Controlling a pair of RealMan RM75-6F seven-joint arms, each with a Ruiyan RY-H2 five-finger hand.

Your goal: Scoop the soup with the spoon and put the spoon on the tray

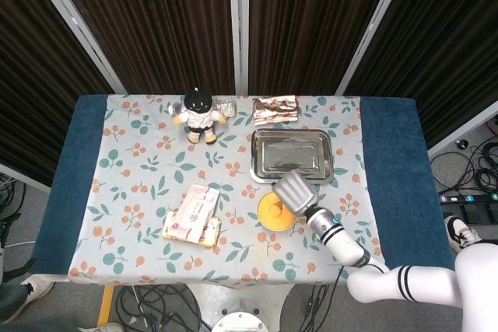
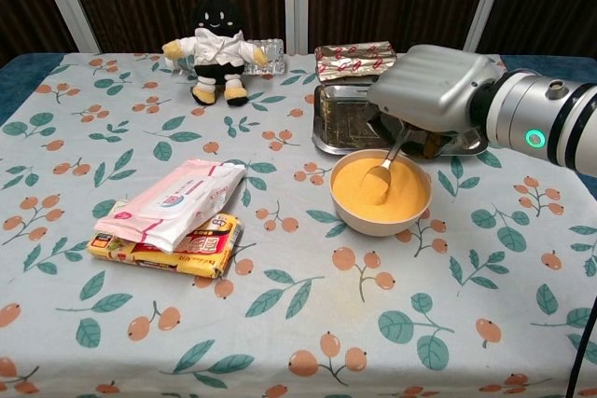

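Observation:
A bowl (image 2: 381, 197) (image 1: 275, 212) of orange soup sits on the flowered cloth in front of the steel tray (image 2: 343, 116) (image 1: 292, 153). My right hand (image 2: 437, 90) (image 1: 294, 190) hovers over the bowl's right rim and holds a metal spoon (image 2: 382, 166) by its handle. The spoon slants down to the left, its tip resting in the soup. My left hand just shows at the left edge of the head view.
A wet-wipes pack (image 2: 172, 199) lies on a yellow packet (image 2: 168, 248) at front left. At the back stand a plush doll (image 2: 215, 51), a lying bottle (image 2: 263, 48) and a foil-wrapped packet (image 2: 353, 60) behind the tray.

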